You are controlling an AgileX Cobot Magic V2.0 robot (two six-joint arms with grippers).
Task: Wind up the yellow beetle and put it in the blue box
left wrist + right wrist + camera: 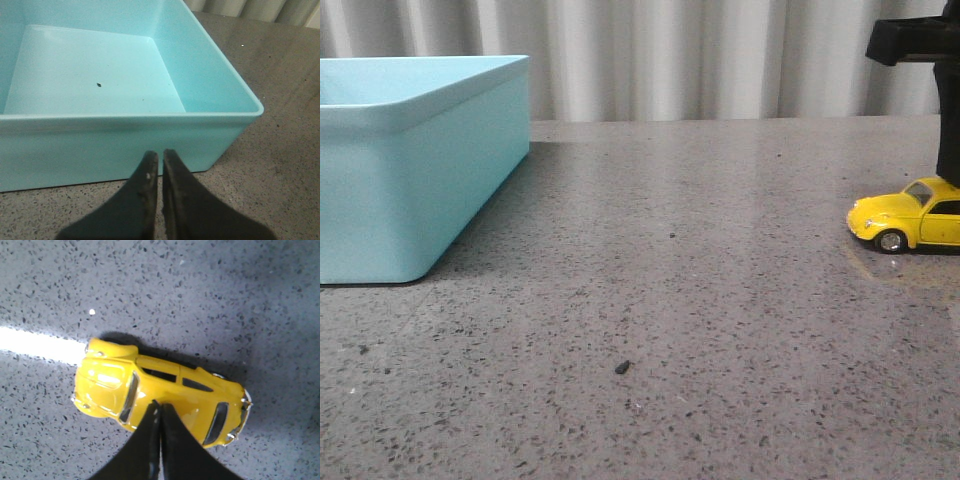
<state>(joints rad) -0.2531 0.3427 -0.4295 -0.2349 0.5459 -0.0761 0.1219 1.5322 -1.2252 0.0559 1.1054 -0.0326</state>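
The yellow beetle [910, 222] stands on its wheels on the grey table at the far right, nose pointing left, cut off by the frame edge. In the right wrist view the beetle [155, 390] lies right under my right gripper [160, 406], whose fingers are shut together with the tips over the roof; nothing is held between them. Part of the right arm [945, 90] shows above the car. The blue box [410, 170] stands at the far left, empty. My left gripper [160, 156] is shut and empty, just outside the box's near wall [115, 150].
A corrugated grey-white curtain [720, 55] runs behind the table. A small dark crumb [622, 367] lies on the speckled tabletop between the box and the car. A tiny dark speck [99, 85] lies on the box floor.
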